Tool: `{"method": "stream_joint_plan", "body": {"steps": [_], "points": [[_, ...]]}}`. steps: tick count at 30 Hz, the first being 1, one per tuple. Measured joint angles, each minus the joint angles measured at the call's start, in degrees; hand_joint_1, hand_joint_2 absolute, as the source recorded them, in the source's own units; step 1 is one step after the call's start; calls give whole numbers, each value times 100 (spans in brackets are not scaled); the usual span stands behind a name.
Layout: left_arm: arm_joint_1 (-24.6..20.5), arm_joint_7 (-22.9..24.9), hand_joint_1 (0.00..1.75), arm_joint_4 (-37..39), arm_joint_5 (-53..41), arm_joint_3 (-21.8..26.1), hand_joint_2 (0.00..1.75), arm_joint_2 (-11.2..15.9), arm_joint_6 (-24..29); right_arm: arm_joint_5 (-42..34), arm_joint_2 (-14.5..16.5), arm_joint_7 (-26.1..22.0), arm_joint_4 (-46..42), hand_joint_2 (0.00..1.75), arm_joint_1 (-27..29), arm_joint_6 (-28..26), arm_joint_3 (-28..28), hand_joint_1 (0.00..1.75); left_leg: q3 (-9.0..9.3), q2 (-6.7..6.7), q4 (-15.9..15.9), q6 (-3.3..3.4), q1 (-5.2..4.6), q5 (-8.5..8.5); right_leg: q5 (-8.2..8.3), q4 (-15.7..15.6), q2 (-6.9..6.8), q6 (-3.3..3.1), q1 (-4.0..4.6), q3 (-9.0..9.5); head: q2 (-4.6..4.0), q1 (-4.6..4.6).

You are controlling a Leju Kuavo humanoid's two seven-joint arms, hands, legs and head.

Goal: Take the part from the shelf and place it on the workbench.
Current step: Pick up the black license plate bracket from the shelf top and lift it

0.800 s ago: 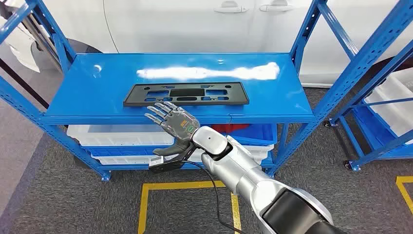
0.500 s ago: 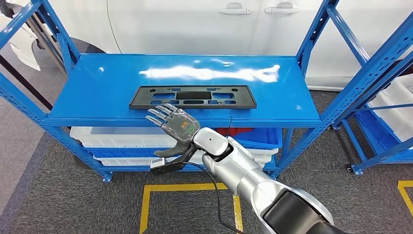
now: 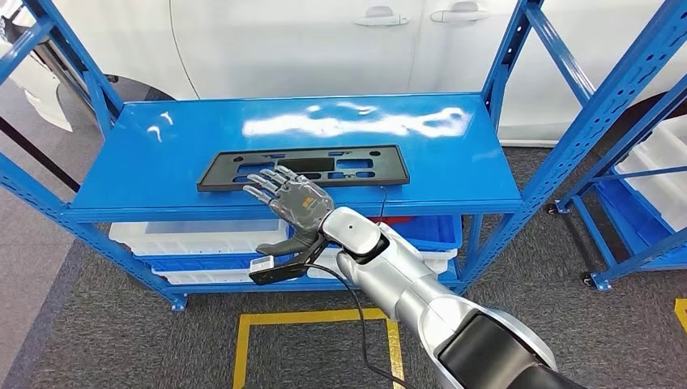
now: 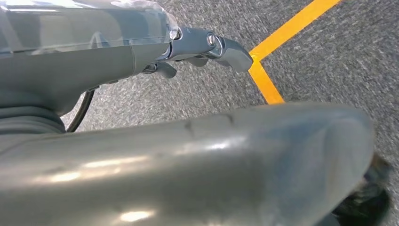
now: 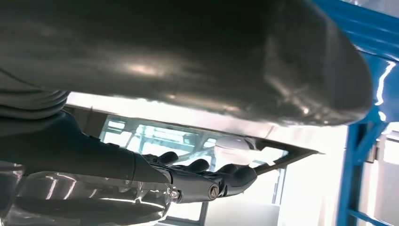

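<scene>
One black flat part [image 3: 304,168] lies on the blue shelf [image 3: 454,174] top | right hand [image 3: 290,197] (fingers spread, holding nothing) at its 6 o'clock edge | left hand [image 4: 141,52] over grey floor [image 4: 329,56], fingers apart.

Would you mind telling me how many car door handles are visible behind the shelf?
2: both on the white car behind the blue shelf, one door handle near top centre, the other just right of it. Others may lie outside the frame.
</scene>
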Motion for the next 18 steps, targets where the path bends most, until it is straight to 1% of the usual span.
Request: {"method": "stream_joint_plan", "body": {"steps": [1, 2, 3, 4, 5, 6, 8, 9, 10, 12, 13, 14, 15, 16, 17, 18], "points": [[0, 0, 0, 0, 6, 1, 0, 3, -1, -17, -27, 27, 5, 0, -14, -1, -11, 0, 147, 1, -325, 12, 0, 208, -17, 7, 3, 11, 0, 19, 0, 0], [-1, 0, 0, 0, 8, 1, 0, 6, -1, -32, -59, 42, 15, 0, -38, -4, -28, 0, 328, 2, -722, 33, -1, 395, -36, 15, 5, 26, 0, 36, 0, 0], [-3, 0, 0, 0, 8, 1, 0, 7, -1, -41, -89, 44, 26, 0, -69, -9, -51, 0, 496, 2, -1073, 60, -9, 517, -55, 31, 7, 46, 12, 41, 0, 1], [-4, 2, 0, 0, 8, 1, 0, 7, -1, -47, -119, 45, 41, 0, -103, -14, -76, 0, 602, -1, -1297, 93, -18, 573, -66, 39, 9, 71, 24, 37, 0, 0], [-2, 4, 0, 0, 8, 1, 0, 7, 2, -50, -146, 44, 57, 0, -130, -18, -99, 0, 646, -4, -1402, 135, -25, 558, -65, 55, 11, 102, 36, 31, 0, -1], [1, 7, 0, 0, 8, 1, 0, 8, 5, -52, -168, 39, 72, 0, -150, -21, -120, 0, 665, -9, -1434, 178, -31, 537, -58, 75, 13, 138, 49, 25, 0, -1], [10, 11, 0, 0, 8, 2, 0, 9, 20, -52, -210, 5, 108, 0, -181, -29, -152, 0, 707, -12, -1465, 272, -19, 513, -74, 167, 12, 200, 43, 2, 0, 0], [11, 10, 0, 0, 8, 1, 0, 10, 29, -52, -223, -14, 130, 0, -209, -36, -164, 0, 738, -12, -1480, 309, -12, 504, -140, 311, 11, 222, 37, -68, 0, 1], [9, 8, 0, 0, 8, 1, 0, 9, 40, -51, -234, -33, 154, 0, -240, -48, -175, 0, 764, -10, -1490, 337, -8, 500, -264, 571, 10, 240, 28, -208, 0, 1], [8, -1, 0, 0, 9, 1, 0, 10, 63, -48, -252, -55, 210, 0, -278, -83, -187, 0, 787, -4, -1487, 361, -9, 493, -579, 1299, 8, 283, 14, -623, 0, 1], [11, -9, 0, 0, 13, 2, 0, 10, 73, -46, -263, -63, 243, 0, -276, -99, -190, 0, 797, -3, -1484, 362, -10, 491, -676, 1594, 7, 297, 5, -812, 0, 1], [15, -21, 0, 0, 17, 3, 0, 11, 79, -44, -274, -71, 277, 0, -270, -110, -191, 0, 809, -6, -1480, 358, -10, 483, -664, 1702, 6, 306, -6, -915, 0, 1], [17, -36, 0, 0, 25, 4, 0, 12, 81, -43, -282, -77, 305, 0, -268, -118, -192, 0, 826, -10, -1475, 350, -9, 469, -538, 1602, 5, 302, -16, -912, 0, 1], [19, -50, 0, 0, 34, 5, 0, 11, 79, -43, -288, -81, 328, 0, -273, -123, -192, 0, 852, -15, -1470, 336, -9, 448, -315, 1293, 3, 289, -24, -803, 0, 1], [21, -61, 0, 0, 46, 7, 0, 9, 77, -43, -291, -86, 344, 0, -282, -127, -193, 0, 881, -18, -1465, 318, -8, 419, -66, 870, 1, 274, -27, -638, 0, 1], [22, -67, 0, 0, 58, 8, 0, 7, 75, -43, -291, -90, 355, 0, -292, -132, -193, 0, 903, -19, -1455, 295, -13, 393, 72, 490, -1, 253, -15, -485, 0, 1]]}}
